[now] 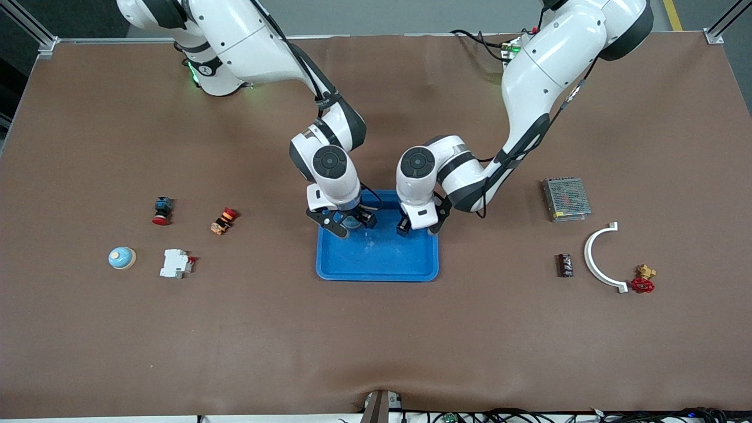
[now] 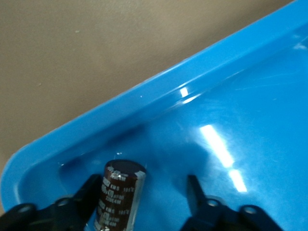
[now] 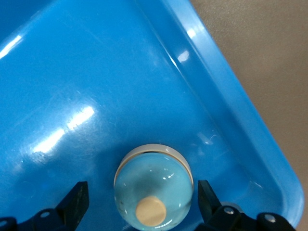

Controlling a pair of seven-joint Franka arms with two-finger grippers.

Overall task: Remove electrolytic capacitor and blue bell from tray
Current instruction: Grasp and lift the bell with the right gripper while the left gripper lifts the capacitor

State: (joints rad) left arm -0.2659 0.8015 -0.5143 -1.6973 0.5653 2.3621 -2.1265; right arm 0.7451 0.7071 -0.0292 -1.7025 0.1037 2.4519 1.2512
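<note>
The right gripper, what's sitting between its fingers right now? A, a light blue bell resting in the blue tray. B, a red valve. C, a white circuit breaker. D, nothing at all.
A: the right wrist view shows the light blue bell sitting on the blue tray floor, with the right gripper open, a finger on each side and not touching it.
</note>
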